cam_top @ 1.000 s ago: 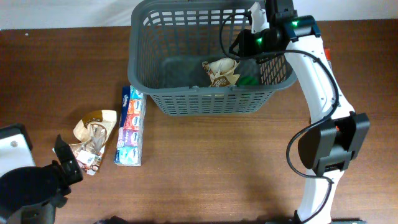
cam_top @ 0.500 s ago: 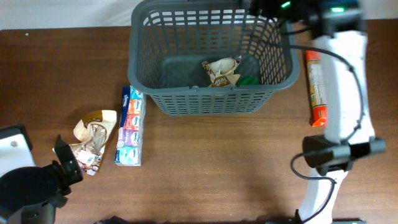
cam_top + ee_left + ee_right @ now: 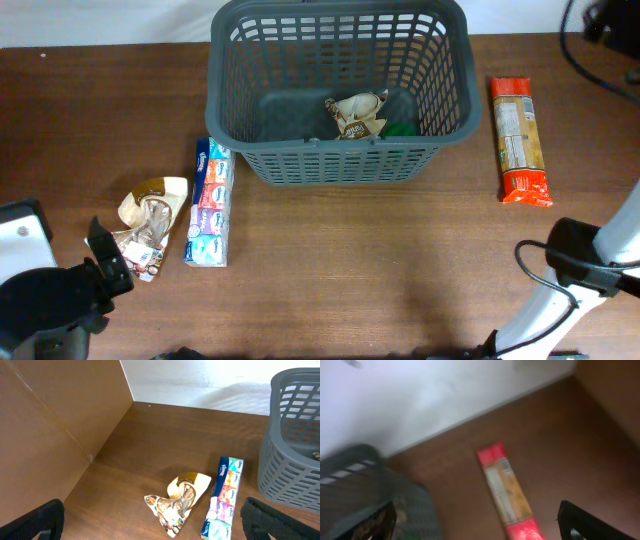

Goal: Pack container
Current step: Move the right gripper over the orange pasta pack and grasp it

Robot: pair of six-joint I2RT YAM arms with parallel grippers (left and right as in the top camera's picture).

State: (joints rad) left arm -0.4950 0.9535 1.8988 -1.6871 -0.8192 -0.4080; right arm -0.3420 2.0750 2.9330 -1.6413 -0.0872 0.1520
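The container (image 3: 340, 150), a dark grey slotted basket, stands at the back middle of the table. It holds a beige-brown packet (image 3: 356, 113) and something green (image 3: 402, 128). The basket also shows at the right edge of the left wrist view (image 3: 295, 435) and, blurred, at the left of the right wrist view (image 3: 365, 490). My left gripper (image 3: 155, 530) is open at the front left, above a beige snack packet (image 3: 180, 500) and a tissue pack (image 3: 224, 497). My right gripper (image 3: 485, 527) is open, high above a long red-and-orange packet (image 3: 507, 492).
On the table left of the basket lie the tissue pack (image 3: 210, 202) and the snack packet (image 3: 150, 222). The long red packet (image 3: 520, 140) lies right of the basket. The right arm's base (image 3: 580, 265) stands at the front right. A brown wall borders the left side (image 3: 50, 435).
My right gripper has opened and drawn back out of the basket toward the back right corner. The long red packet it was covering now shows. The left arm has not moved.
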